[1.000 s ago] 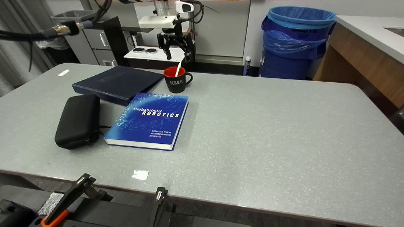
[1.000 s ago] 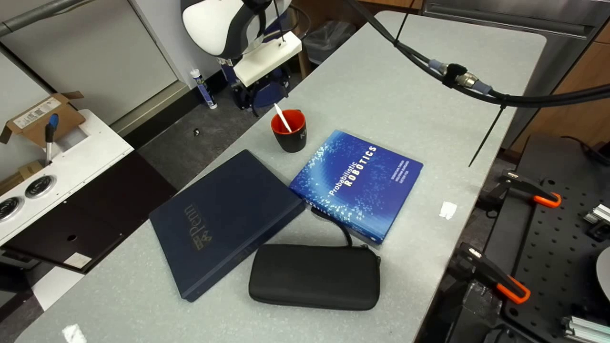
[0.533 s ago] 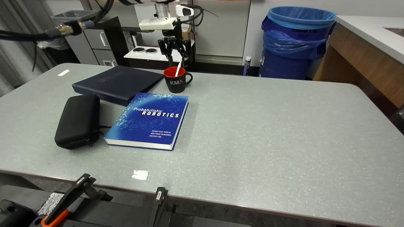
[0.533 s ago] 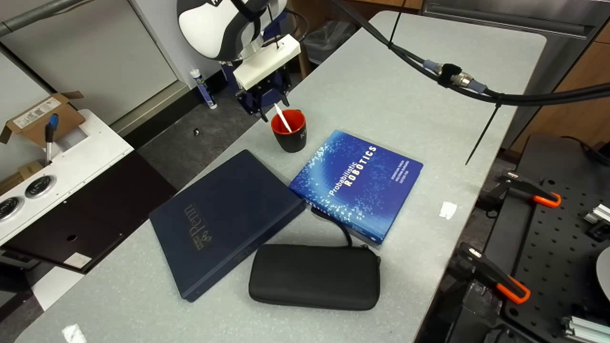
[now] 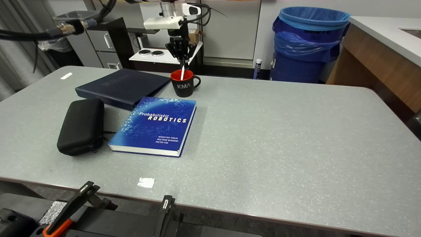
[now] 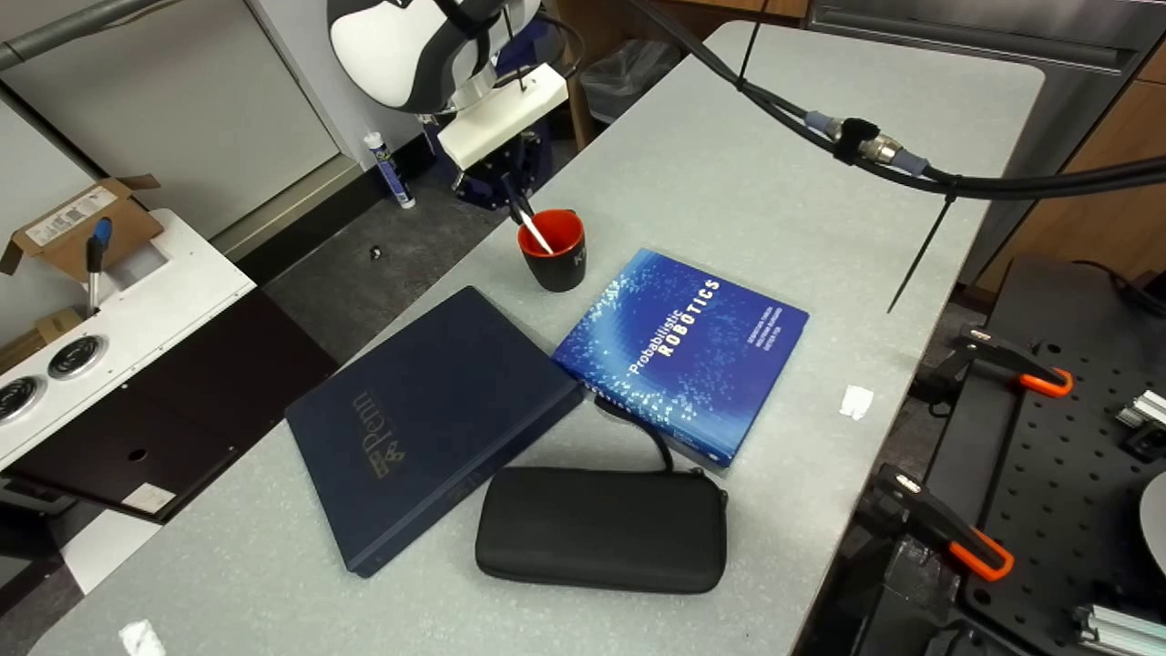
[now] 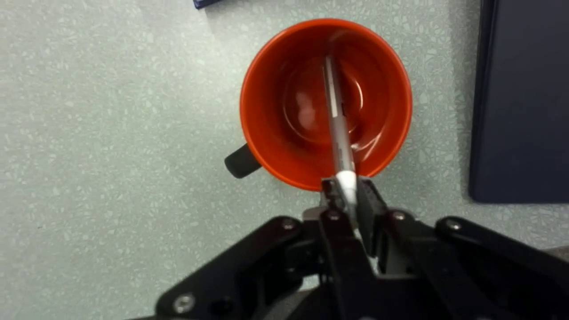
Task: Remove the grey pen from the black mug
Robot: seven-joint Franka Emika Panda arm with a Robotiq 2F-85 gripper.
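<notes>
One arm points down, its pincer clamped on the tilted grey pen.

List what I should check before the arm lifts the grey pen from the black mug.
1. Tool closed on the grey pen: ok, one finger on each side of its white end.
2. Black mug upright on the table: ok.
3. Mug apart from the navy Penn book and the Probabilistic Robotics book: ok, table shows between.
4. Pen clear for sideways travel: not ok, its lower end is inside the mug.
5. Tool off the mug: cannot tell, they overlap in the wrist view.
6. Grip firm enough: cannot tell.
</notes>
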